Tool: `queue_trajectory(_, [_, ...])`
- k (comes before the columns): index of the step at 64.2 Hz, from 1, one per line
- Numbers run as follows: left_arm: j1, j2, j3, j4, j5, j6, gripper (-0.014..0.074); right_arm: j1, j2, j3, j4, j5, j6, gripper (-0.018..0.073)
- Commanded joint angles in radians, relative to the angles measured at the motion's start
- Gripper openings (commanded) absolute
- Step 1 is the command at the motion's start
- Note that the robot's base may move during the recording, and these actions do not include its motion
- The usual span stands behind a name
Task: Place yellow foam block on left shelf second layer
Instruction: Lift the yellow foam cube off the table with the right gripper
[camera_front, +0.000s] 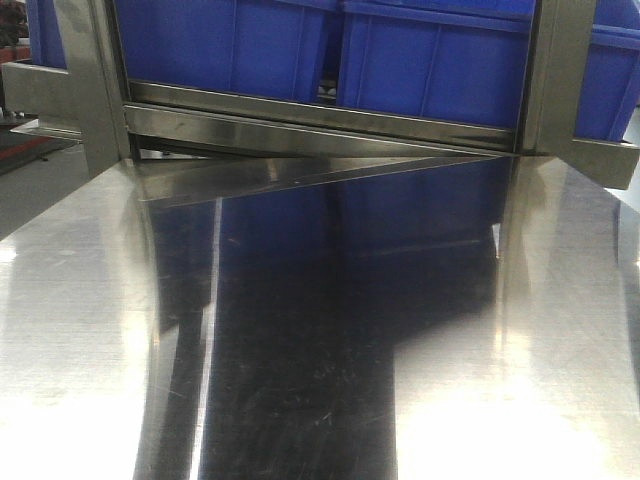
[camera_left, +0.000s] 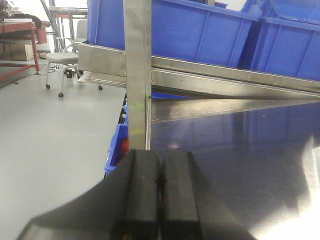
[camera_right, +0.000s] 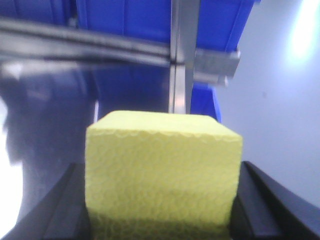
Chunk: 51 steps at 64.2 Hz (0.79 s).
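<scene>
Overhead light glares white off the steel counter (camera_front: 560, 420) at its near corners — behind the yellow foam block (camera_right: 160, 170), everything blurs.

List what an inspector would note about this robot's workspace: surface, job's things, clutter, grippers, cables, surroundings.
Surface: shiny steel surface, bare, mirroring the bins above it.
Job's things: yellow foam block, sitting between the right gripper's fingers, not yet on a shelf.
Clutter: nothing seen.
Grippers: left gripper shut and holding nothing, its fingers pressed together; right gripper shut on the block.
Cables: nothing seen.
Surroundings: blue bins on a steel rack just behind the surface; steel post at the rack's corner; wheeled chair and red table on the grey floor beyond.
</scene>
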Motion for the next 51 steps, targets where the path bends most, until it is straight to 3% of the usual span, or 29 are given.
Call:
queue_trajectory(1, [-0.002,0.007,0.026,-0.007,-0.088,-0.004,0.0136,-0.008,-0.062,-0.025,-0.032,-0.078,-0.010,0.0316])
queue_trajectory(51, [-0.002,0.007,0.026,-0.007,-0.088,-0.004,0.0136,-0.008,-0.141,-0.025,-0.033,-0.078,-0.010,0.0316])
